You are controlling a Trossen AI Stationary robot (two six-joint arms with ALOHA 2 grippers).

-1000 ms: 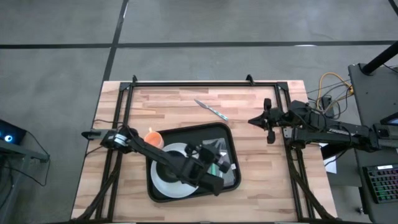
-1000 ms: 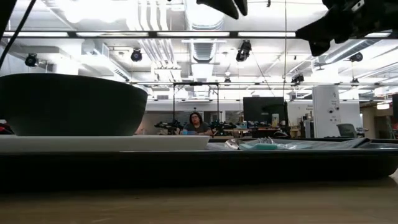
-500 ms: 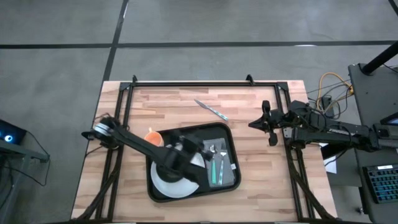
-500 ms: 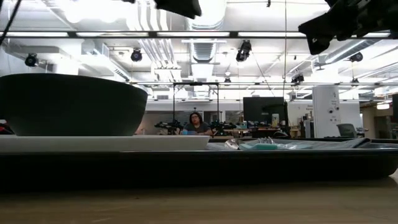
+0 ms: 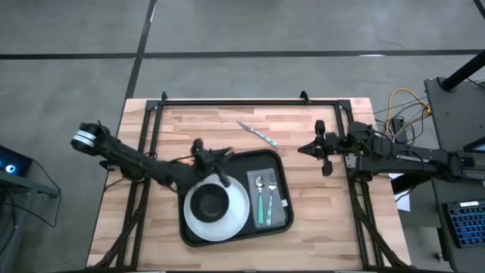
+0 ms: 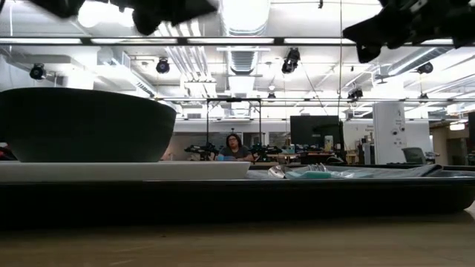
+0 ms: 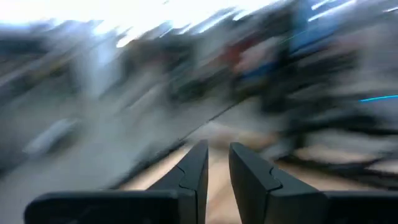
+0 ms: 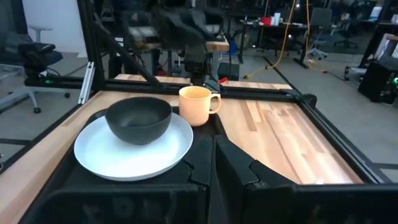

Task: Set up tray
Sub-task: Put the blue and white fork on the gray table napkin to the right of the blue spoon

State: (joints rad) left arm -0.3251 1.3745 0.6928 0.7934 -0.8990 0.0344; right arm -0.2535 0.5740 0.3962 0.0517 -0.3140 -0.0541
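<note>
Above the tray's (image 5: pixel 276 163) far left corner, the left tool (image 5: pixel 209 157) hangs slightly parted and empty, beside the cup (image 8: pixel 196 106). To grip the cup cleanly it must open wider. Near the bench's right edge, the right tool (image 5: pixel 321 147) waits shut and empty.

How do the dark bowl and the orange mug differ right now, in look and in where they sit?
The dark bowl is wide, low and handleless; the orange mug is taller, narrower and has a side handle. The bowl sits on the white plate inside the tray; the mug stands beside the plate, by the tray's edge, whether on it or off I cannot tell. Both stand upright, mouths up, held by no pincer.
</note>
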